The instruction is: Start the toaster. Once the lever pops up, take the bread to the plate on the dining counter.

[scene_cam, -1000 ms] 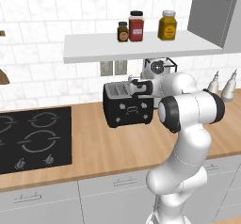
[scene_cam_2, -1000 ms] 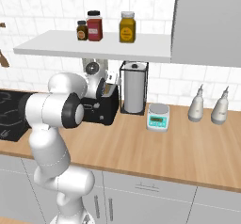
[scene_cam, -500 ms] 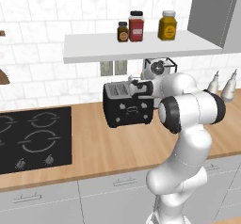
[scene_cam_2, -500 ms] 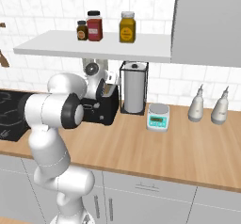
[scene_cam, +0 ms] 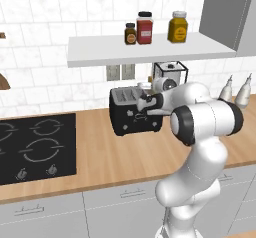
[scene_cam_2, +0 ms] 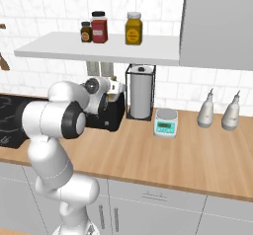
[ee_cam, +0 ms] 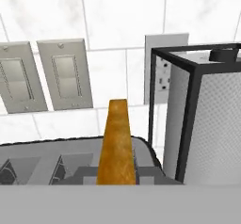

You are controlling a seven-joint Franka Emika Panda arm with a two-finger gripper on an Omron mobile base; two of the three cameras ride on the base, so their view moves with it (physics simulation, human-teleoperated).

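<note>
**Bread stands in the slot as our gripper closes over the toaster**

We reach across the wooden counter to the black toaster, which sits against the tiled wall just left of the paper-towel holder. Our gripper hovers at the toaster's right end, its tips drawn together; they pinch the bread. In the hand view the bread rises edge-on from a slot, upright and already held between our gripper's fingers, so we judge a lift to be the step in hand. Spice jars line the shelf above.
</note>
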